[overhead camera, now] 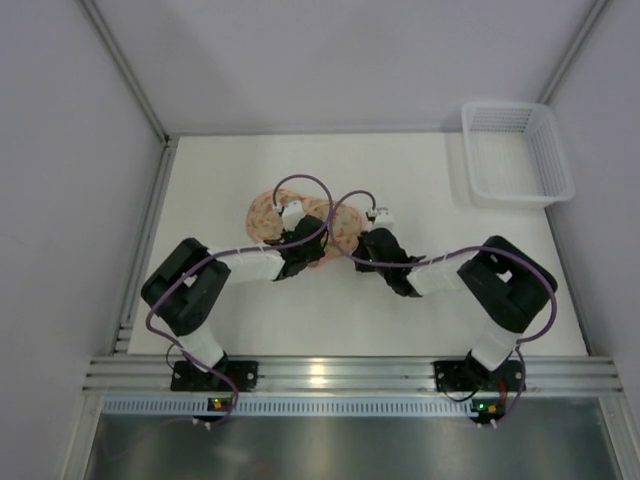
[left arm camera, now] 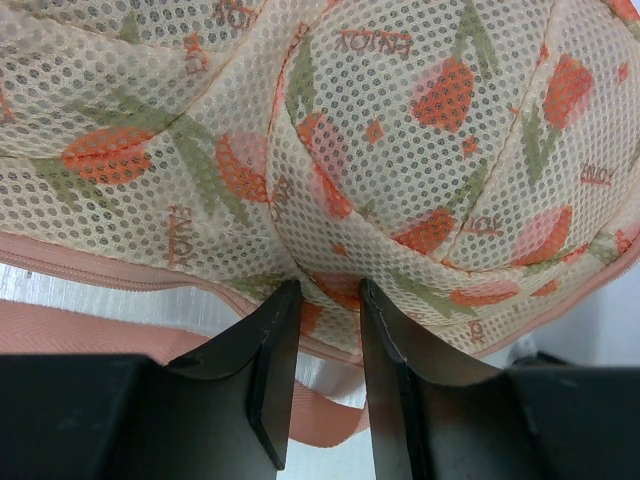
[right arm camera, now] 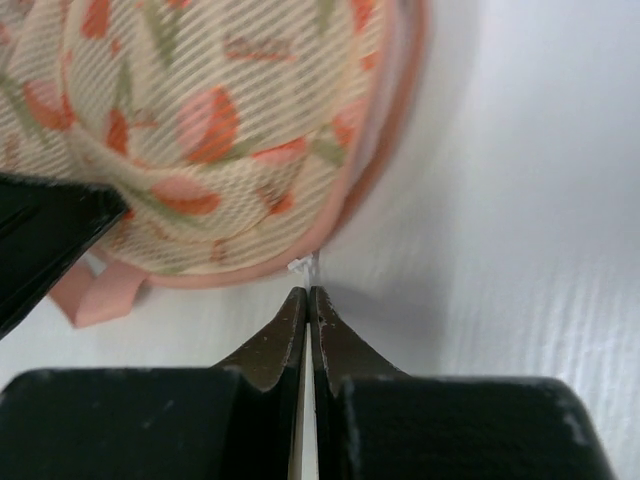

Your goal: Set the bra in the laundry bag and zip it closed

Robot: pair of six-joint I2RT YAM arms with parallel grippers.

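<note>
The laundry bag (overhead camera: 268, 212), a rounded mesh pouch with an orange-pink flower print and a pink rim, lies mid-table between both arms. In the left wrist view the bag (left arm camera: 400, 150) fills the frame, and my left gripper (left arm camera: 330, 292) is part open over its mesh just above the pink rim. My right gripper (right arm camera: 308, 292) is shut on a small white zipper pull (right arm camera: 305, 266) at the bag's rim (right arm camera: 380, 170). From above, the left gripper (overhead camera: 293, 216) sits on the bag and the right gripper (overhead camera: 378, 216) at its right edge. The bra is hidden.
A white plastic mesh basket (overhead camera: 515, 150) stands at the back right corner. The bag's pink strap loop (left arm camera: 100, 325) lies on the white table under the left fingers, and the same strap loop (right arm camera: 95, 295) shows beside the left arm's black body (right arm camera: 40, 240).
</note>
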